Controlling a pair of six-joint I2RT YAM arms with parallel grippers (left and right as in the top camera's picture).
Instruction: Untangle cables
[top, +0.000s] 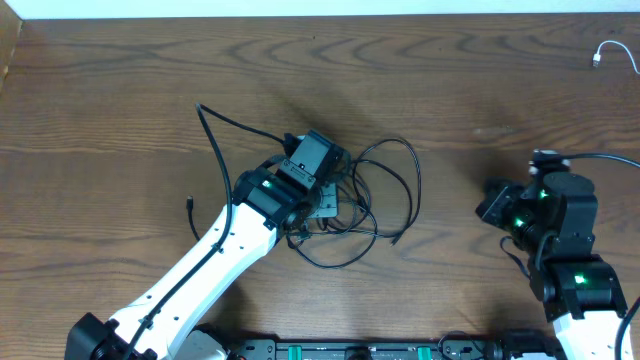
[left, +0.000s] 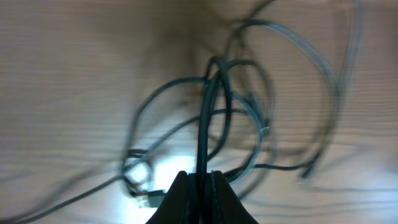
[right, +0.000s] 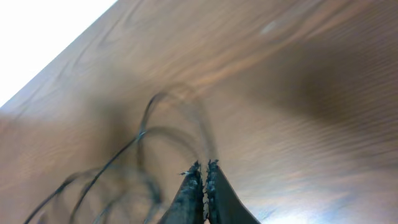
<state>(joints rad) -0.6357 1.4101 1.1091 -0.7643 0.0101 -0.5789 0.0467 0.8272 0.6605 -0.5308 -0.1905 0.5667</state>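
A tangle of thin black cables (top: 385, 195) lies in loops at the middle of the wooden table (top: 120, 90). One strand runs out to the left, under my left arm. My left gripper (top: 322, 205) hangs over the tangle's left side. In the left wrist view it (left: 202, 174) is shut on a black cable (left: 204, 124) that runs straight up from the jaws, with loops spreading around it and a small plug (left: 146, 199) below left. My right gripper (top: 490, 205) stands right of the tangle, apart from it. Its fingers (right: 204, 167) are shut with nothing between them; blurred cable loops (right: 149, 134) lie beyond.
A white cable end (top: 605, 52) lies at the table's far right corner. A small loose black plug (top: 190, 205) sits left of my left arm. The table's back edge (top: 320, 14) meets a white surface.
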